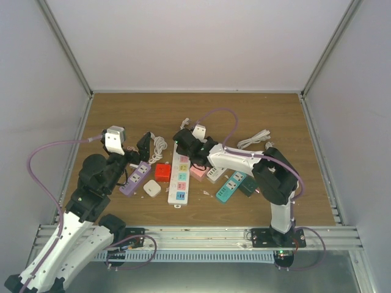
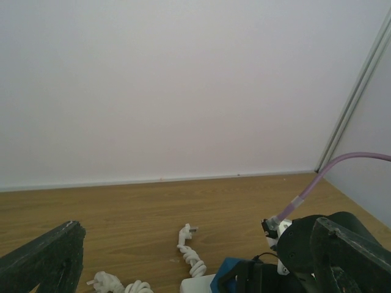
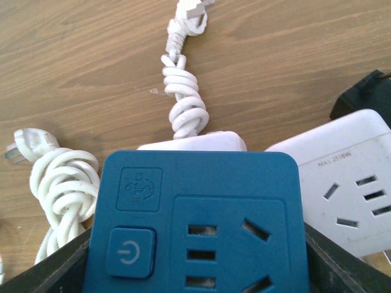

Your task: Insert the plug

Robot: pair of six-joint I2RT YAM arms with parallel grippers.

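Embossed anchor emblem (image 3: pixel 141 189) in a rounded square, upper left on the face of the blue power strip (image 3: pixel 232 183), in the right wrist view. Just below, a standby symbol on the square power button (image 3: pixel 129 252). Small grey print (image 3: pixel 333 160) on the white power strip (image 3: pixel 342 201) at frame right, too blurred to read.

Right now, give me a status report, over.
Left gripper open, empty. Right gripper shut on blue socket block. White plug loose on table, coiled cord ahead.
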